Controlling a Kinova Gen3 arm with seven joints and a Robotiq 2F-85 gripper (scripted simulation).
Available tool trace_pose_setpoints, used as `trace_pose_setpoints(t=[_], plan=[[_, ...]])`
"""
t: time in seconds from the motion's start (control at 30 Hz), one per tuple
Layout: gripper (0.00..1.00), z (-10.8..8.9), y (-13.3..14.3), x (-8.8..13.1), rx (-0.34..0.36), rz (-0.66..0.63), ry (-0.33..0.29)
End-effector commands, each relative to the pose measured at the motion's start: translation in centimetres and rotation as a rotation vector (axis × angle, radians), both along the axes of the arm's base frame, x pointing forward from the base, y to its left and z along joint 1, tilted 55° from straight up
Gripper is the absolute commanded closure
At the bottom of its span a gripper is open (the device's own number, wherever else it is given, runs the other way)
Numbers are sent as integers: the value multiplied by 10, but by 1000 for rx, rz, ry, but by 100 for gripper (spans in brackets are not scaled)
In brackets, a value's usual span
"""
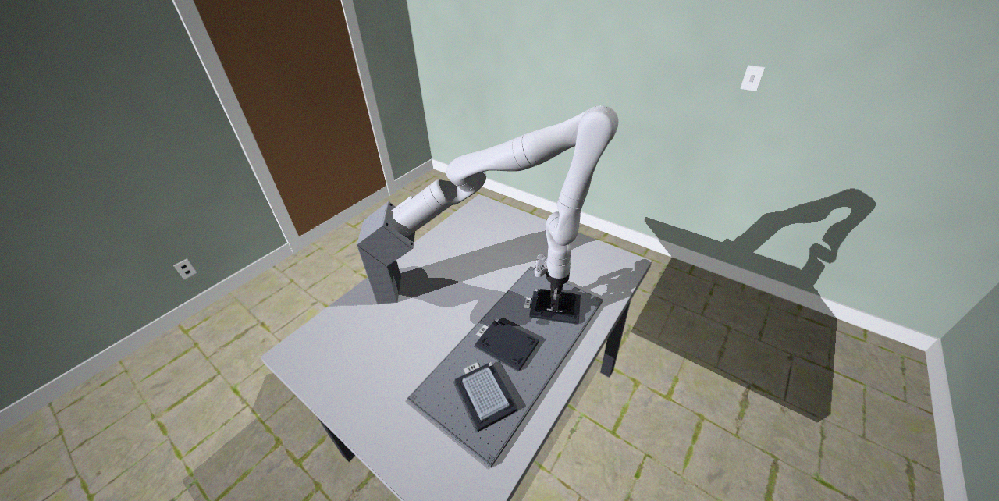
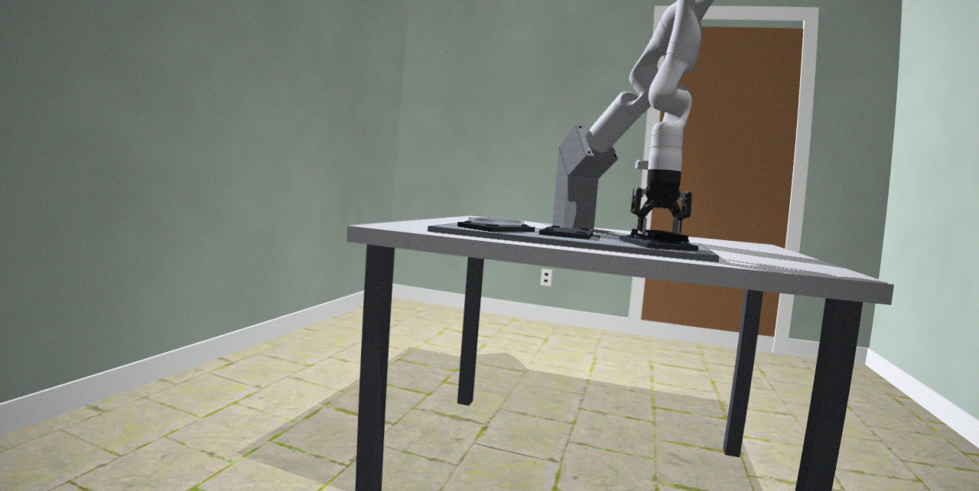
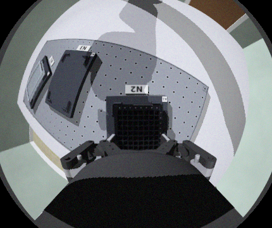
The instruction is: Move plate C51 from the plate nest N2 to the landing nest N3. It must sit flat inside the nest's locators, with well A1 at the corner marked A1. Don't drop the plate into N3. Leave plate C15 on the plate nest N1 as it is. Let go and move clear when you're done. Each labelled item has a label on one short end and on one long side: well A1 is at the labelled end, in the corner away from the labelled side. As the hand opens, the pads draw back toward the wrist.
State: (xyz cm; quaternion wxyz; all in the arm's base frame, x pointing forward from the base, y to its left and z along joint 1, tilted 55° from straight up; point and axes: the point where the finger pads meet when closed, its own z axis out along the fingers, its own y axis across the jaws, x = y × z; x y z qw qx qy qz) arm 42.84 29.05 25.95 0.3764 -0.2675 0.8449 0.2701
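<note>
My pincer grips dark plate C51 across its sides at nest N2, near the worktop's far corner; lifting, carrying and seating it in landing nest N3 remain.

The top view looks down from high in a room corner onto the whole table. The exterior view sits low and far, facing the door. The wrist view looks closely down on the perforated board, which all three share.
</note>
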Motion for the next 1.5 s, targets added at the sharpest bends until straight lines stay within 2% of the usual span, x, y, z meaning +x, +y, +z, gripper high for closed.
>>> trace_pose_setpoints(t=[0.0,0.87,1.47], plan=[[100,1,-3,1,-1,-5,-1],[100,3,-5,0,-1,-5,-1],[100,15,-19,-11,-1,-5,-1]])
